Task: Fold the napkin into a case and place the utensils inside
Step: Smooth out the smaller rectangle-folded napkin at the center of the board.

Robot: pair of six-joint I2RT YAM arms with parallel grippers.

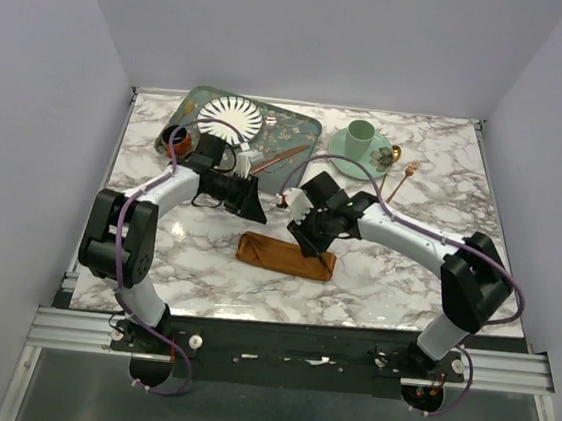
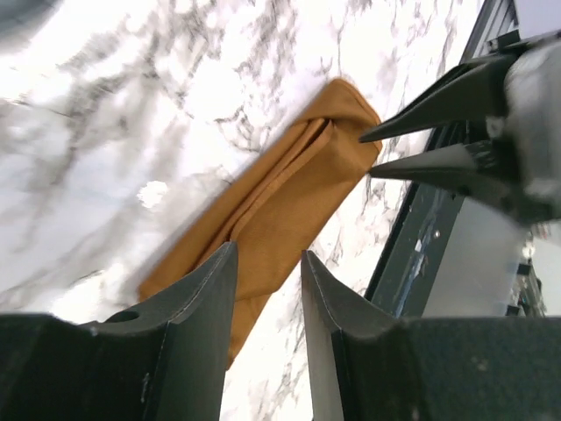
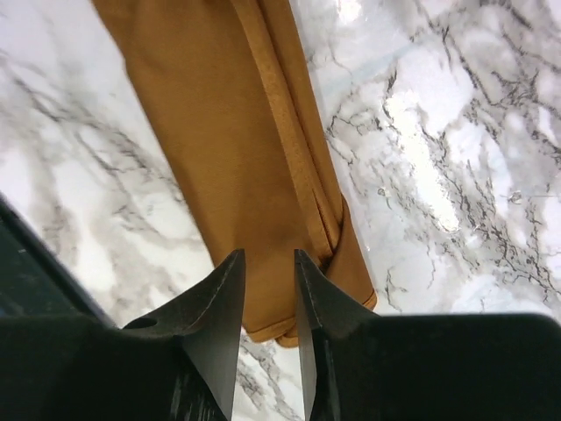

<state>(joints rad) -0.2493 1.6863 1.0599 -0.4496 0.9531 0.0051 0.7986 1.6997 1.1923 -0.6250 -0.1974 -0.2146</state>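
The napkin is folded into a long rust-orange case (image 1: 286, 256) that lies flat on the marble near the front middle. It also shows in the left wrist view (image 2: 280, 193) and the right wrist view (image 3: 228, 132). My left gripper (image 1: 253, 206) (image 2: 267, 263) hovers just behind the case's left end, jaws apart and empty. My right gripper (image 1: 306, 237) (image 3: 269, 259) hovers over the case's right end, jaws slightly apart and empty. A copper knife-like piece (image 1: 282, 157) lies on the tray's edge. The fork (image 1: 405, 178) and the spoon (image 1: 395, 154) lie by the saucer.
A patterned green tray (image 1: 305, 128) at the back holds a white striped plate (image 1: 230, 120). A mint cup (image 1: 361, 132) stands on a saucer at the back right. A small dark bowl (image 1: 173, 140) sits at the left. The table's front edge is near the case.
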